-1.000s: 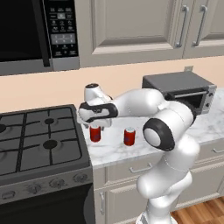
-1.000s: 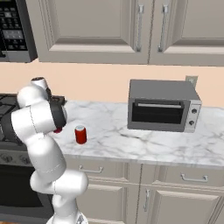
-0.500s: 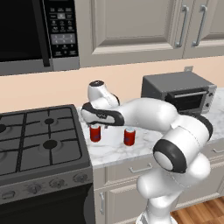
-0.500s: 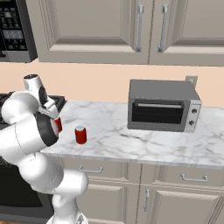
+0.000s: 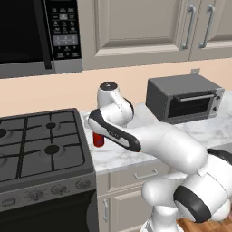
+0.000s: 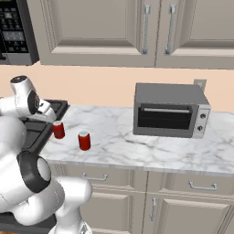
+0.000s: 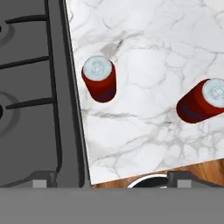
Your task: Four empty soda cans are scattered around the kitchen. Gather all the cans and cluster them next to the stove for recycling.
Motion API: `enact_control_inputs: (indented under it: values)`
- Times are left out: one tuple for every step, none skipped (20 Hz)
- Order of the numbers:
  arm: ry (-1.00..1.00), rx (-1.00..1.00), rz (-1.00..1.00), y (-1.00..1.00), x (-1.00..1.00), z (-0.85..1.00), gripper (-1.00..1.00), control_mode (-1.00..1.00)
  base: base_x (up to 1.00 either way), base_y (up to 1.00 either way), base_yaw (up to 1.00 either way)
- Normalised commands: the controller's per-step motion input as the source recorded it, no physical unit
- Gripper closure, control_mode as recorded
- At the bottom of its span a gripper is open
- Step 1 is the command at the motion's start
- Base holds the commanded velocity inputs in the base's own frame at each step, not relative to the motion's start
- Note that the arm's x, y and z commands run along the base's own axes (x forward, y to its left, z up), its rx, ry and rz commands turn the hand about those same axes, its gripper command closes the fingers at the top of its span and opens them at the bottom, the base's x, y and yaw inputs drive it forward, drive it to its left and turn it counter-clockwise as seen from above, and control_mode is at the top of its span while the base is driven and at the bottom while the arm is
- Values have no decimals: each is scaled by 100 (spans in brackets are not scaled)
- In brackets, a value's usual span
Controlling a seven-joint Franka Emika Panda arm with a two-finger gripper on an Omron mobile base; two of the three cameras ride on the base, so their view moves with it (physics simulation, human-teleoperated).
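Observation:
Two red soda cans stand upright on the marble counter (image 6: 114,146). One can (image 7: 99,78) (image 6: 58,130) (image 5: 98,139) is close beside the stove (image 7: 35,87) (image 5: 41,145) (image 6: 27,132). The other can (image 7: 202,101) (image 6: 84,140) stands a little further from the stove. My gripper (image 7: 112,179) hangs above the counter's edge next to the stove, looking straight down. Its fingertips (image 7: 41,177) are spread wide and open, with nothing between them, and it is lifted off the can nearest the stove. In the right base view the hand (image 6: 43,107) sits above that can.
A grey toaster oven (image 6: 170,109) (image 5: 183,97) stands on the counter to the right. A black microwave (image 5: 36,36) hangs over the stove, with cabinets (image 6: 137,27) above the counter. The stove's black grates (image 7: 26,57) lie just left of the cans.
The hand has risen from the can beside the stove, which now stands free. The arm's elbow has swung lower and toward the cameras. Both cans stay put.

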Motion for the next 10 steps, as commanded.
enact_control_inputs:
  values:
    - [-10, 0, 9, -47, -74, 34, -100, -100, 0, 0, 0]
    - [-5, 0, 7, -64, -57, 28, -100, -100, 0, 0, 0]
    - [-1, 0, 7, -75, -38, 19, -100, -100, 0, 0, 0]
    - [0, 0, 7, -84, -11, 0, -100, -100, 0, 0, 0]
    - [0, 1, 6, -100, -9, 0, -100, -100, 0, 0, 0]
    - [0, 3, 7, -100, 0, 0, -100, -100, 0, 0, 0]
    - [0, 4, 7, -100, 0, 0, -100, -100, 0, 0, 0]
    - [0, 5, 6, -100, 0, 0, -100, -100, 0, 0, 0]
    - [0, 5, 2, -100, 0, 2, -100, -100, 0, 0, 0]
    - [0, 5, 0, -100, 8, 6, -100, -100, 0, 0, 0]
